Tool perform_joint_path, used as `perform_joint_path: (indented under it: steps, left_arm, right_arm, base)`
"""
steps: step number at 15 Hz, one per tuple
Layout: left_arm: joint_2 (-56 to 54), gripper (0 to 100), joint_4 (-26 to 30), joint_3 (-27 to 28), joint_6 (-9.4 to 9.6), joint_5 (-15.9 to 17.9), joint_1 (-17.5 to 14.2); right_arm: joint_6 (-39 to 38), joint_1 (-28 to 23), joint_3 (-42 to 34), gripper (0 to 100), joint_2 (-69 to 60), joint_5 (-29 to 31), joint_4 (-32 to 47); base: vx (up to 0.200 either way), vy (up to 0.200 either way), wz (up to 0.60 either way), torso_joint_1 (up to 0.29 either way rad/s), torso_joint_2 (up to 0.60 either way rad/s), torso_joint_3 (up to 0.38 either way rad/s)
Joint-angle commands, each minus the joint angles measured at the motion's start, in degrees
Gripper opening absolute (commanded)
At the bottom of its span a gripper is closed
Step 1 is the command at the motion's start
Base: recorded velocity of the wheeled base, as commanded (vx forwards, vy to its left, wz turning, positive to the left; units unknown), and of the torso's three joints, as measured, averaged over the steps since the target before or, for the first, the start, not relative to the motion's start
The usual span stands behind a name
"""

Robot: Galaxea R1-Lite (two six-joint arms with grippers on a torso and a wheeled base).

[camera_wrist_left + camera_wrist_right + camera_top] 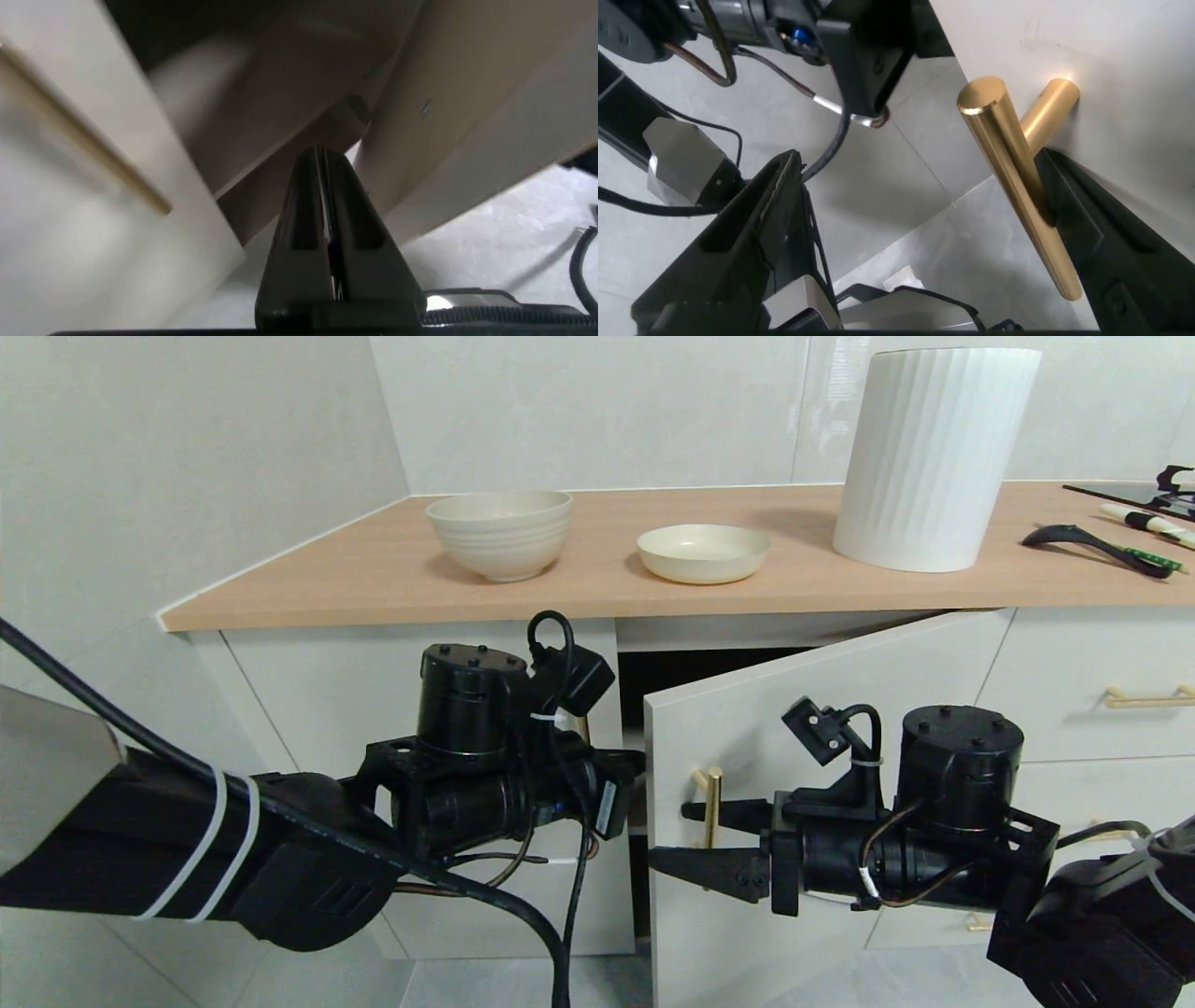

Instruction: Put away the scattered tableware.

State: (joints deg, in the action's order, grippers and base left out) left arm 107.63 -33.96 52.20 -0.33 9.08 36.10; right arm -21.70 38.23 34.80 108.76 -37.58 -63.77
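The left gripper (322,173), its fingers pressed together with nothing between them, points into the dark gap beside the ajar cabinet door (728,728). Above, on the bench (355,579), stands a ribbed cream bowl (500,533), and near it to the right a shallow cream dish (703,553). Below, the right gripper (674,835) is spread open around the door's brass handle (712,793), one finger on either side. Farther right on the bench stand a tall white ribbed container (934,457) and a black ladle (1092,543).

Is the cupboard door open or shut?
Open partway. The cupboard door stands angled out from the counter front, with a dark gap behind it. The right claw sits open around its gold handle.
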Motion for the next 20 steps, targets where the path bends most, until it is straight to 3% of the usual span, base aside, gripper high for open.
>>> perform_joint_path:
  steps: [1, 8, 17, 20]
  left_arm:
    - [1.62, 0, -0.14, 1.50, -0.02, -0.03, 0.47]
    - [1.35, 0, -0.23, 2.73, -0.02, -0.29, 2.14]
    - [1.27, 0, -0.40, 3.26, -0.02, -0.12, 2.66]
    - [1.62, 0, -0.40, 3.61, -0.02, 0.06, 2.75]
  right_arm:
    - [-0.01, -0.09, 0.09, 100, 0.22, -0.03, -0.13]
    - [-0.01, -0.70, 0.26, 100, 0.04, 0.23, -0.22]
    - [0.08, -10.02, -0.35, 100, -2.42, 0.32, -2.06]
    - [-0.01, -14.94, -5.71, 100, -9.62, 0.14, -2.06]
  base:
    - [0.000, 0.000, 0.00, 0.000, 0.00, 0.000]
    - [0.000, 0.000, 0.00, 0.000, 0.00, 0.000]
    - [0.000, 0.000, 0.00, 0.000, 0.00, 0.000]
    - [0.000, 0.000, 0.00, 0.000, 0.00, 0.000]
